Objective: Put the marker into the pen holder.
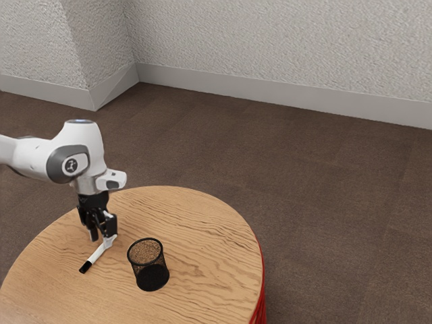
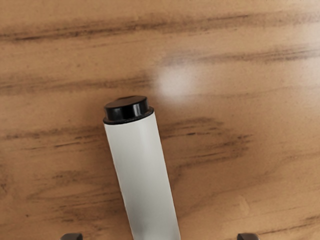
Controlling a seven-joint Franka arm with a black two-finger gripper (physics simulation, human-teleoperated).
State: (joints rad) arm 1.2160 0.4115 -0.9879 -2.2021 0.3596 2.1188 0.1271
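The marker (image 1: 100,252) lies on its side on the round wooden table (image 1: 209,226), its black cap (image 1: 86,267) turned toward the lower left of the exterior view and its white body running up to the gripper (image 1: 102,236). The arm (image 1: 30,159) enters from the exterior view's left, its forearm close to level, and at the rounded white wrist joint (image 1: 76,152) it bends sharply, so that the hand points down at the tabletop. The gripper hangs low over the end of the marker farther from the cap, its fingers (image 1: 93,233) reaching nearly to the wood. They stand open, well spread: in the wrist view their dark tips show at the lower edge, one to each side of the white body, with bare wood between each tip and the marker. The gripper holds nothing, and the marker rests in the gap between the fingers. From the wrist camera the body runs slightly aslant to the hand, and the end facing into the view carries a short black plug (image 2: 126,109). The pen holder (image 1: 150,275), a black mesh cup, stands upright on the table near the marker, toward the exterior view's right of the gripper, apart from both, with its round mouth facing up.
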